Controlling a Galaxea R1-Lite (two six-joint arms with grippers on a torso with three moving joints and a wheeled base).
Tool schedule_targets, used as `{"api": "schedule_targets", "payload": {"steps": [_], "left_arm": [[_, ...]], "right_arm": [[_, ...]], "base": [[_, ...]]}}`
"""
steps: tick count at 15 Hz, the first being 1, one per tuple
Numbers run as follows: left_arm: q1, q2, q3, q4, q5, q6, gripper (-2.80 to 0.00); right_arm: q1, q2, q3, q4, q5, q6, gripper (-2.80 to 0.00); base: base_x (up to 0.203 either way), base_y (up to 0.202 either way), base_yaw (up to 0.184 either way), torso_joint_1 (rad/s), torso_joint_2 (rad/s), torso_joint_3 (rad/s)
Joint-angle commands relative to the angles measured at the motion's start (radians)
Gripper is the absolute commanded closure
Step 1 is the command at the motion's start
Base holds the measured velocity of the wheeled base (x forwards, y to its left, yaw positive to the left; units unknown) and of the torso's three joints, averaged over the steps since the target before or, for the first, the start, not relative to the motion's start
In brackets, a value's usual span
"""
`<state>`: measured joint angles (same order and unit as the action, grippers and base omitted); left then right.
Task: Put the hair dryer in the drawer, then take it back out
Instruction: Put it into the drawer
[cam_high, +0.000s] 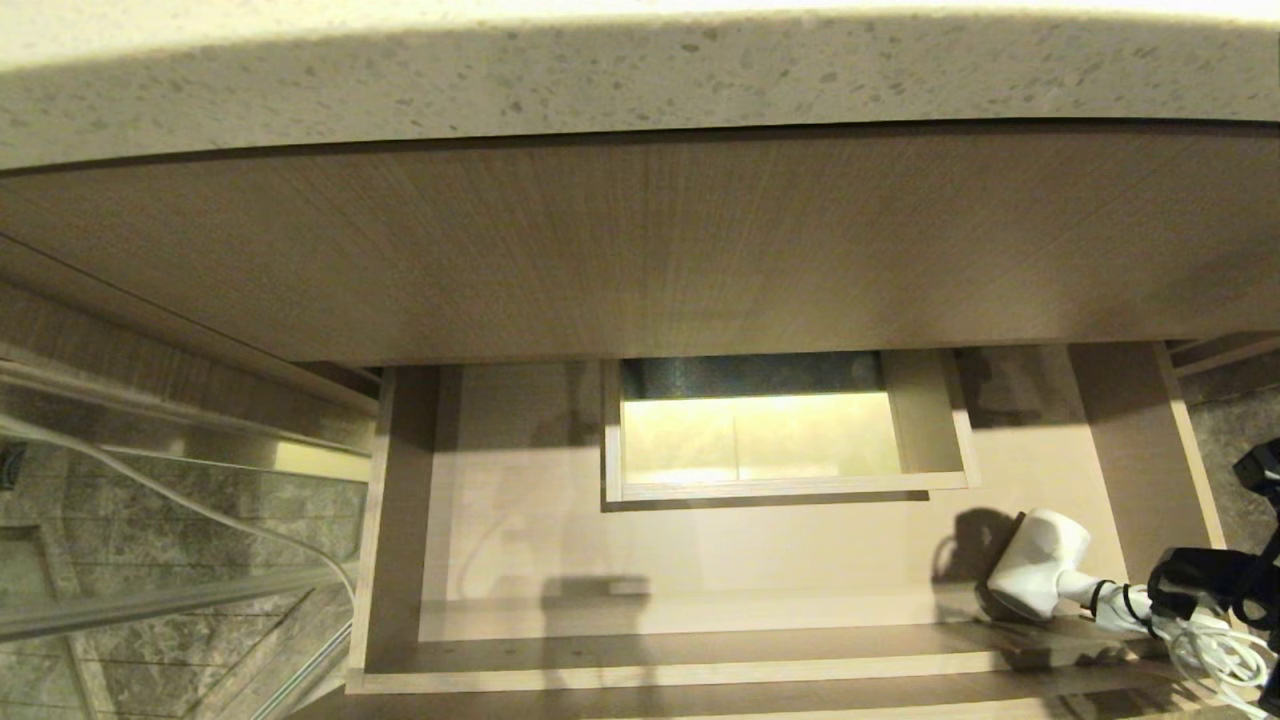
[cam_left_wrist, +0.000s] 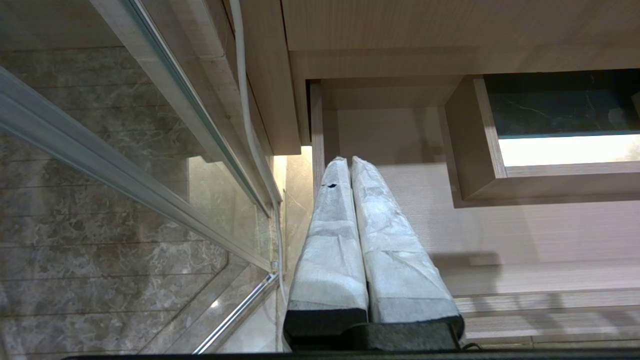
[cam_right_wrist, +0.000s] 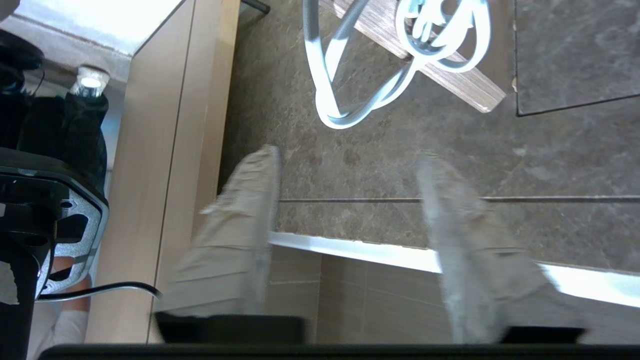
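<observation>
Here the speckled pale stone bench (cam_high: 640, 80) runs across the top of the head view, with a tall wood-grain panel (cam_high: 640, 250) below it. Beneath that panel the very wide, shallow, pale wood-grain drawer (cam_high: 700, 560) stands pulled out, its rectangular boxed cut-out (cam_high: 780, 430) in the middle. The small white hair dryer (cam_high: 1040, 575) lies at the drawer's right front corner, head on the drawer floor, handle reaching over the low front edge, and its bundled pale cord (cam_high: 1215, 645) hangs outside the drawer. The right pincer (cam_right_wrist: 350, 235) is just beside the dryer's handle, fingers spread wide and holding nothing. The left pincer (cam_left_wrist: 350, 165) is held back in front of the drawer's left end, fingers pressed together, empty.
</observation>
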<state>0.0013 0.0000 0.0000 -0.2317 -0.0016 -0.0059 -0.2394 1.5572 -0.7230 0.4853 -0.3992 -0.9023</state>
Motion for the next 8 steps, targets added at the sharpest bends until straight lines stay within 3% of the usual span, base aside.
{"api": "schedule_targets", "payload": {"steps": [1, 8], "left_arm": [[0.0, 0.0, 0.04, -0.001, 0.0, 0.0, 0.0], [0.0, 0.0, 0.04, -0.001, 0.0, 0.0, 0.0]], "right_arm": [[-0.001, 0.045, -0.006, 0.002, -0.005, -0.005, -2.8], [-0.001, 0.129, -0.018, -0.112, -0.009, -0.005, -2.8]], "base": [[0.0, 0.0, 0.0, 0.0, 0.0, 0.0], [0.0, 0.0, 0.0, 0.0, 0.0, 0.0]]}}
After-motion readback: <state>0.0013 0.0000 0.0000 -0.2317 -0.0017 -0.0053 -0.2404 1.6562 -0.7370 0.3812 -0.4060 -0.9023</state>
